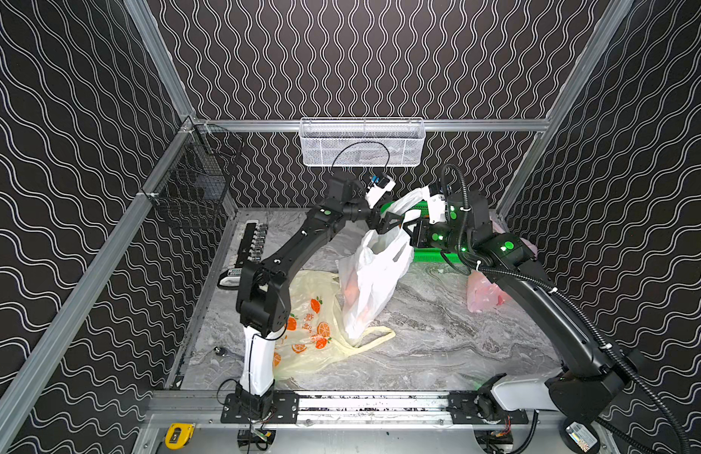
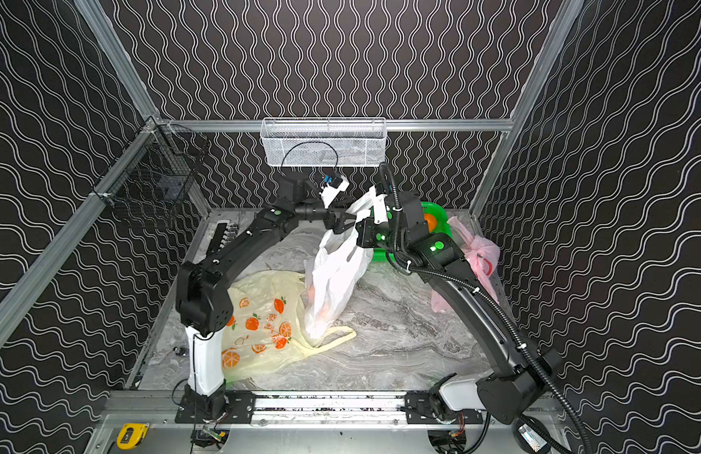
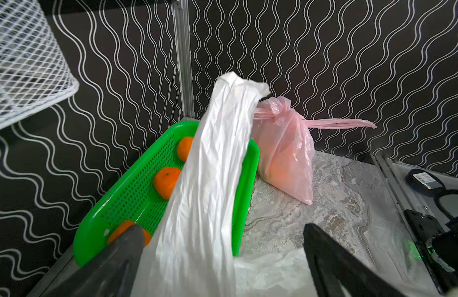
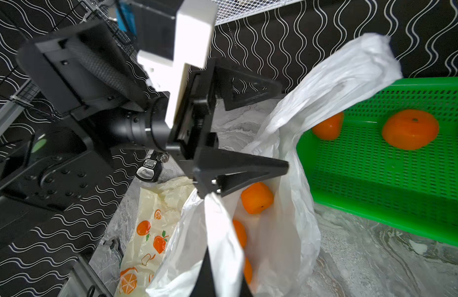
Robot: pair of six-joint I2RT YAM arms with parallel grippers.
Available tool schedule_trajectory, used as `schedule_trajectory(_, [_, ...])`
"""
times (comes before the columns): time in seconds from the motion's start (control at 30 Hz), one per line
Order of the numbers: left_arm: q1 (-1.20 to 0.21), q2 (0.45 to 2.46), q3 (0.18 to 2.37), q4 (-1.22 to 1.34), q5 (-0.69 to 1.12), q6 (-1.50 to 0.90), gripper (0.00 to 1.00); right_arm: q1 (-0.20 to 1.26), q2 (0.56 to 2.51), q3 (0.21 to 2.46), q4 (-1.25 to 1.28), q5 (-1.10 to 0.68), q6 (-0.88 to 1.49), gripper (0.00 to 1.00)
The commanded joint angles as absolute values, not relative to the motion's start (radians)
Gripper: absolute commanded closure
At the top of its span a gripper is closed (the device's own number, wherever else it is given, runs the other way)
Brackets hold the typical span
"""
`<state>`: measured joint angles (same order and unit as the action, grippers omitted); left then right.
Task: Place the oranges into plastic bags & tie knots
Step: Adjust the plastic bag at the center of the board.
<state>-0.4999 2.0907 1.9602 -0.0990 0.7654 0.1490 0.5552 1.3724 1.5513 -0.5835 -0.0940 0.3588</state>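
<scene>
Pale yellow bag point(image 1: 309, 334) lies flat on the tabletop point(image 1: 439, 334) at left. Left fingers point(image 3: 125, 246) are spread wide, and one handle of the white bag point(image 1: 372, 275) stands between them. The bag hangs with oranges point(image 4: 257, 198) inside, its other handle pinched in the clenched right fingers point(image 4: 203, 282). Behind it the green basket point(image 3: 94, 226) holds loose oranges point(image 3: 167, 181). The knotted pink bag point(image 3: 287, 154) is rightmost.

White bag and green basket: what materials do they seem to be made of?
The white bag: thin plastic film, probably; semi-glossy, crinkled, and oranges glow through it. The green basket: rigid moulded plastic, seemingly; glossy rim, regular perforated grid.
</scene>
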Motion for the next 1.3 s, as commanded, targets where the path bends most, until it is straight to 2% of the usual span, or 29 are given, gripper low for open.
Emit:
schedule_trajectory(0.0, [-0.514,2.143,2.02,-0.106,0.713,0.15,0.01,0.556,1.36,1.541,-0.564,-0.081,0.379,0.96])
schedule_trajectory(0.03, [-0.515,2.162,2.038,-0.095,0.687,0.126,0.02,0.556,1.357,1.539,-0.57,-0.07,0.379,0.96])
schedule_trajectory(0.07, [-0.513,2.173,2.053,-0.086,0.673,0.106,0.09,0.556,1.356,1.54,-0.578,-0.059,0.375,0.96])
schedule_trajectory(0.23, [-0.515,2.168,2.078,-0.055,0.554,0.026,0.72,0.553,1.351,1.578,-0.653,0.061,0.341,0.96])
schedule_trajectory(0.33, [-0.514,2.095,2.072,-0.112,0.405,0.025,0.98,0.534,1.327,1.586,-0.654,0.109,0.337,0.97])
schedule_trajectory(0.53, [-0.512,1.874,1.974,-0.207,0.169,-0.018,1.0,0.465,1.291,1.608,-0.59,0.04,0.23,0.96])
schedule_trajectory(0.67, [-0.514,1.703,1.813,-0.212,0.078,-0.106,1.0,0.452,1.313,1.651,-0.572,-0.025,0.089,0.92])
schedule_trajectory(0.8, [-0.531,1.53,1.584,-0.138,-0.004,-0.246,1.0,0.45,1.284,1.576,-0.47,-0.123,-0.049,0.86])
schedule_trajectory(0.87, [-0.559,1.469,1.48,-0.108,-0.052,-0.294,1.0,0.45,1.282,1.542,-0.447,-0.181,-0.088,0.77])
schedule_trajectory(0.93, [-0.591,1.422,1.38,-0.07,-0.104,-0.307,1.0,0.451,1.288,1.516,-0.435,-0.224,-0.087,0.52])
schedule_trajectory(0.97, [-0.599,1.402,1.331,-0.05,-0.121,-0.322,1.0,0.45,1.291,1.499,-0.429,-0.253,-0.08,0.35])
schedule_trajectory(1.03, [-0.601,1.376,1.263,-0.031,-0.153,-0.364,1.0,0.451,1.28,1.471,-0.408,-0.27,-0.045,0.16])
schedule_trajectory(1.13, [-0.601,1.359,1.221,-0.024,-0.164,-0.38,1.0,0.45,1.189,1.369,-0.283,-0.22,0.029,0.0])
schedule_trajectory(1.27, [-0.6,1.368,1.242,-0.05,-0.171,-0.36,1.0,0.451,1.029,1.138,-0.055,-0.155,0.11,0.0])
